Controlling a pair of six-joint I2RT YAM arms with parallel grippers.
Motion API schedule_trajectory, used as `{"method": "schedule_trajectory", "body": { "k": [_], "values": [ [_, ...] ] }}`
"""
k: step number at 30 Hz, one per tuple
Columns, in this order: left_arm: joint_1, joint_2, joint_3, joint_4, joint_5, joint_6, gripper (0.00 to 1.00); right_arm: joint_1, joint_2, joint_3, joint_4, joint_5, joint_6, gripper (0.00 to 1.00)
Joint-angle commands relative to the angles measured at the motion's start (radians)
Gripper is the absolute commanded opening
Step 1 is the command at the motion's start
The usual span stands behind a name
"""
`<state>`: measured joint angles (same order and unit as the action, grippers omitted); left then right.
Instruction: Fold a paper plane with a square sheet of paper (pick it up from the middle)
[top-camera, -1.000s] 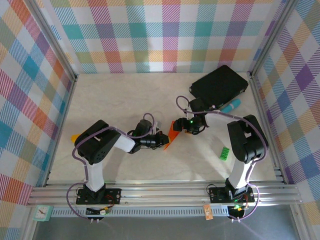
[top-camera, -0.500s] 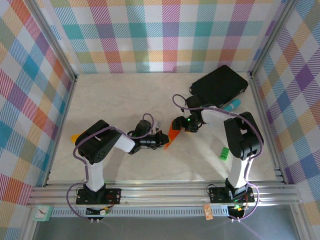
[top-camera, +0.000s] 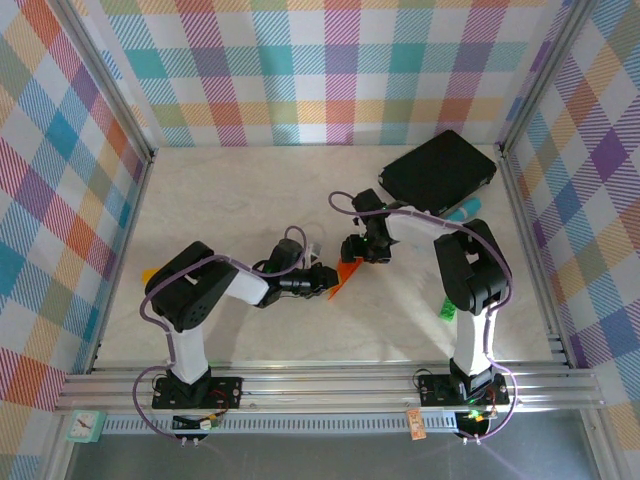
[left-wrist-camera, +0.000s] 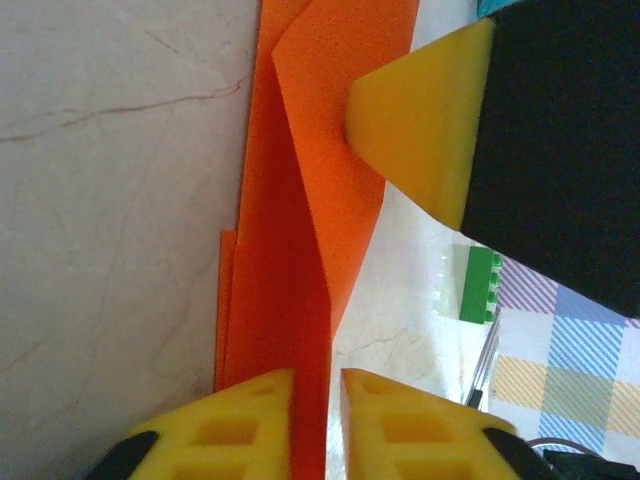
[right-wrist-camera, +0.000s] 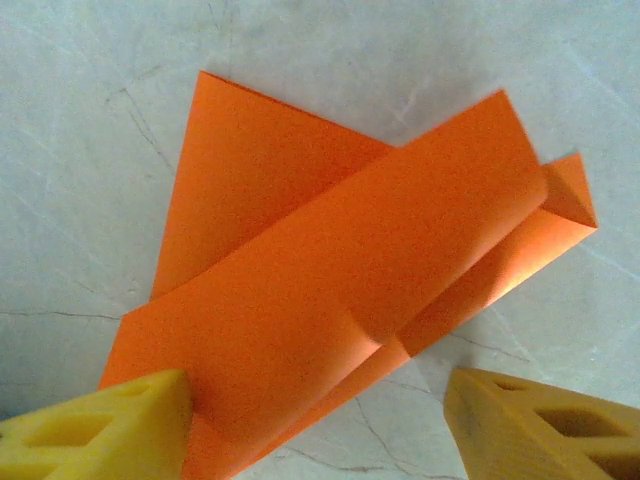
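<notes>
**Two at one crease**

The left gripper (left-wrist-camera: 315, 420), nearly closed, straddled the ridge of the folded orange sheet (top-camera: 347, 272) on the table (top-camera: 230, 200); any pinch was unclear. The right gripper (right-wrist-camera: 320, 425) stood spread over it, one finger (right-wrist-camera: 100, 420) touching.

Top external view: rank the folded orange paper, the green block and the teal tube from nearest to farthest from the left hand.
From the left hand:
1. folded orange paper, right at its fingertips, mid-table.
2. green block, off to the right, towards the near edge.
3. teal tube, farther right and back, beside the black pad.
</notes>
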<state>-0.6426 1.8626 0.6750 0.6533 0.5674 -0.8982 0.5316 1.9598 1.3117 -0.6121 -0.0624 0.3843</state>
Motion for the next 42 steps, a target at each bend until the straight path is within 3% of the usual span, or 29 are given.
{"method": "schedule_trajectory", "body": {
  "k": [1, 12, 34, 42],
  "values": [
    [0.009, -0.052, -0.006, -0.134, -0.042, 0.043, 0.23, 0.007, 0.116, -0.038, 0.022, 0.027, 0.008, 0.70],
    [-0.015, -0.110, 0.018, -0.303, -0.079, 0.107, 0.27, 0.008, 0.126, -0.035, 0.022, 0.017, 0.020, 0.70],
    [-0.031, -0.057, 0.065, -0.421, -0.107, 0.143, 0.19, 0.007, 0.131, -0.045, 0.015, 0.009, 0.030, 0.70],
    [-0.038, -0.047, 0.077, -0.448, -0.116, 0.150, 0.19, 0.002, -0.009, -0.065, 0.028, -0.038, 0.049, 0.70]
  ]
}}
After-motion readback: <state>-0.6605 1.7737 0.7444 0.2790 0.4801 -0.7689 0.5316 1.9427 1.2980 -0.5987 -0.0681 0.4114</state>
